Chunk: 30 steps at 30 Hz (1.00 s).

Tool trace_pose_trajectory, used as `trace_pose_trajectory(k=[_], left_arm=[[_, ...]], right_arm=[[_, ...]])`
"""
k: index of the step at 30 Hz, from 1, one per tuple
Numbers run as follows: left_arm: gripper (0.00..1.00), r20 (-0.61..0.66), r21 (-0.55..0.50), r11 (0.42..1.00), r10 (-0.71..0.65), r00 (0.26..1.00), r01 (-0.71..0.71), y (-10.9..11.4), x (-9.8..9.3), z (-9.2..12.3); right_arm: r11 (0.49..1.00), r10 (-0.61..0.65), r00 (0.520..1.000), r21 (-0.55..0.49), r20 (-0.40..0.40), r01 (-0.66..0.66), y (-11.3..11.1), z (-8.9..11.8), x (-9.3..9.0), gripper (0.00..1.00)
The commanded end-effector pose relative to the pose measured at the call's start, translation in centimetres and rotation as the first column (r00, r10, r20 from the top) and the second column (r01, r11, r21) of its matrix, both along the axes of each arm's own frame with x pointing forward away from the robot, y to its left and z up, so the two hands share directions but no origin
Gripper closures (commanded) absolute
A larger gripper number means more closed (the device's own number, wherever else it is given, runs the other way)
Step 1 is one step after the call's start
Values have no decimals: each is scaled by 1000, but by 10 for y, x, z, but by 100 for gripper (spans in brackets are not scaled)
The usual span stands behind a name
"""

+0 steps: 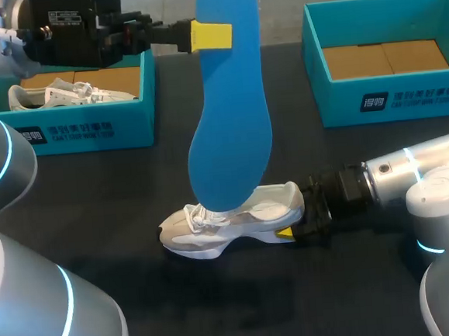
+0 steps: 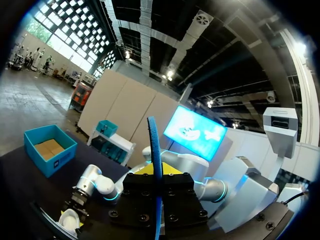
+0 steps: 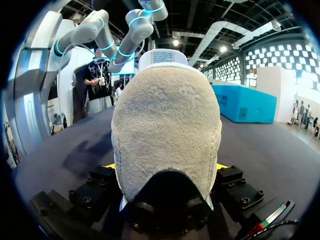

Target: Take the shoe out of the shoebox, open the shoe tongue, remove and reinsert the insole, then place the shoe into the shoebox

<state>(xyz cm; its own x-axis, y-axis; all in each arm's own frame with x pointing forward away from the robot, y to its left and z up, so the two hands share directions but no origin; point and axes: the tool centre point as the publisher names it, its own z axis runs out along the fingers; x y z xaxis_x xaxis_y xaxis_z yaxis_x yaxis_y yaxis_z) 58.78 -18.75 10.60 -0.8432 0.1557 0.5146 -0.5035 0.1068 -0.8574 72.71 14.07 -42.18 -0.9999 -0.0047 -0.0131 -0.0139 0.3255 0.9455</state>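
Two arms on one shoe, insole standing over the opening

Most of the dark table [image 1: 349, 174] lay bare between two teal boxes at its far edge. The box on the left [image 1: 89, 132] had another white shoe [image 1: 63, 93] lying in it. The box on the right [image 1: 390, 100] showed only its brown cardboard floor.

The left arm came in high from the far left. Its gripper [image 1: 212, 35] was clamped on the upper part of the blue insole [image 1: 228, 121], which hung almost upright with its long axis running top to bottom. From the left wrist it showed edge-on, a thin blue line between the fingers. Its broad lower end was in the air, well above the white shoe [image 1: 236, 221]. It had not entered.

The shoe stood on its sole at mid-table, lengthwise across it, toe to the left and heel to the right. The right gripper [image 1: 295, 228] lay low on the table, pinching the heel from both sides.

As I judged it, everything turned on that angle. The insole stood upright while the shoe's bed ran flat toward the toe, so the insole would have to lean over and slide leftward. The tongue and laces crowding the opening looked likeliest to snag it. The boxes stood well clear of the work.
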Motion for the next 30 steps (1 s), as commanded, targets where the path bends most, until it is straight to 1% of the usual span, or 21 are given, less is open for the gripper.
trace_pose_trajectory(k=[1, 5, 12, 20, 26, 30], left_arm=[[100, 0, 6, 1000, 6, 1000, -6, -1, -1, 2], [100, -9, 18, 1000, 11, 1000, -10, 2, -2, 2], [100, -8, 35, 999, 19, 1000, -19, 17, -7, 3], [100, -23, 21, 999, 34, 999, -34, 27, -3, 4], [100, -51, 29, 999, 27, 998, -26, 29, -2, 3], [100, -46, 33, 999, 33, 998, -31, 29, -3, 4]], right_arm=[[1000, -1, 1000, -2, 1, 1, 1, -2, -1, 100], [1000, -1, 1000, -2, 1, 1, 1, -2, -1, 100], [1000, -1, 1000, -2, 1, 1, 1, -2, -1, 100], [1000, -1, 1000, -2, 1, 1, 1, -2, -1, 100], [1000, -1, 1000, -2, 1, 1, 1, -2, -1, 100], [1000, -1, 1000, -2, 1, 1, 1, -2, -1, 100]])
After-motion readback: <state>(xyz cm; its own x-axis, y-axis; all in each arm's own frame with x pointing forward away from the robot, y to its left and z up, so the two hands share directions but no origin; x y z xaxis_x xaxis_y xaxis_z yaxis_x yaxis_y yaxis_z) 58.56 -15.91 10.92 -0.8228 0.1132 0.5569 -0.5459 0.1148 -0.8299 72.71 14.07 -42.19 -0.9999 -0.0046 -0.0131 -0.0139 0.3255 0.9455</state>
